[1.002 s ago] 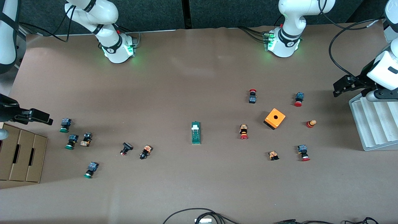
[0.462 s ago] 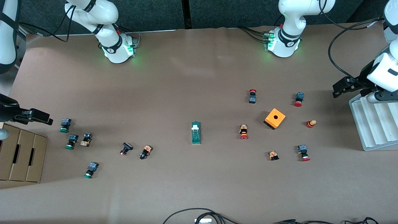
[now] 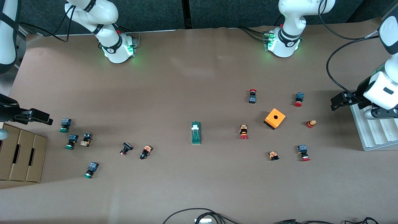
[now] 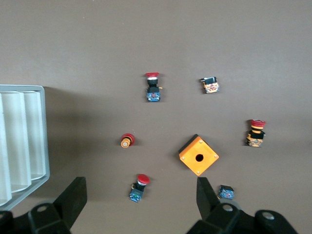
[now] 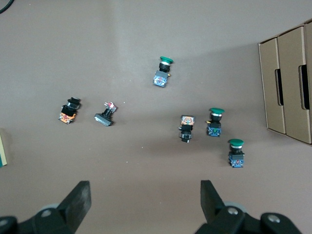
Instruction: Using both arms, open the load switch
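— How far along are you?
— Barely begun. The load switch [image 3: 196,133] lies untouched mid-frame on the worktop [image 3: 199,77]. My left pincer [image 3: 337,102] at the right edge and right pincer [image 3: 39,116] at the left edge hang spread, holding nothing.

Table [image 3: 192,77]: covered in plain brown sheet. Load switch [image 3: 196,133] lies flat near the middle. Toward the left arm's end: orange box [image 3: 275,118], red push buttons [image 3: 244,132] scattered around it, grey ridged tray [image 3: 377,130] at the edge. Toward the right arm's end: green push buttons [image 3: 65,125], several dark parts, possibly switch blocks, and cardboard box [image 3: 21,155] at the edge
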Available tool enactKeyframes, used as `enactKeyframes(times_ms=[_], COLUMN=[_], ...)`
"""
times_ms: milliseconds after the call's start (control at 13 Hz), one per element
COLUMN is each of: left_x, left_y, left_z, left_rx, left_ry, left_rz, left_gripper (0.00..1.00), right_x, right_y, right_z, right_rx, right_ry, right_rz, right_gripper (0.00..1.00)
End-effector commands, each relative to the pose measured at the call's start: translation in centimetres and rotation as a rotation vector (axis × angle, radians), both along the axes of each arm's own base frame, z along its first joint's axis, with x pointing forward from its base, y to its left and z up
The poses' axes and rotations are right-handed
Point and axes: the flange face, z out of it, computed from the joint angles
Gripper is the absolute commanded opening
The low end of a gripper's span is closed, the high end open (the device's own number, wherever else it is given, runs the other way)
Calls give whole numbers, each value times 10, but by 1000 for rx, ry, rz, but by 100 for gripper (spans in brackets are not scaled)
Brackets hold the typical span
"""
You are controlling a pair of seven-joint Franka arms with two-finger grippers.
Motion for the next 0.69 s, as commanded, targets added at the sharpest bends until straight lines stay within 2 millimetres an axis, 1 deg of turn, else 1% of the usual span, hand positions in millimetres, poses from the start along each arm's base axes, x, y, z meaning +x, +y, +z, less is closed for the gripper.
enactKeyframes(times_ms=[0,308,462,617], left_x=[3,4,5,4], left_y=[-2,-2,-8,-9], left_z=[10,10,10,11], left_rx=[33,30,29,28], left_ry=[-21,-29,-35,-37], left_rz=[18,17,9,8], left_gripper=[99,99,99,99], right_x=[-1,-2,-2,-2], right_y=[-4,-4,-6,-5], right_z=[4,4,4,6], right_rx=[-19,-24,-68,-71], right_ry=[7,8,12,9], right_rz=[3,5,12,14], right_gripper=[100,100,100,100])
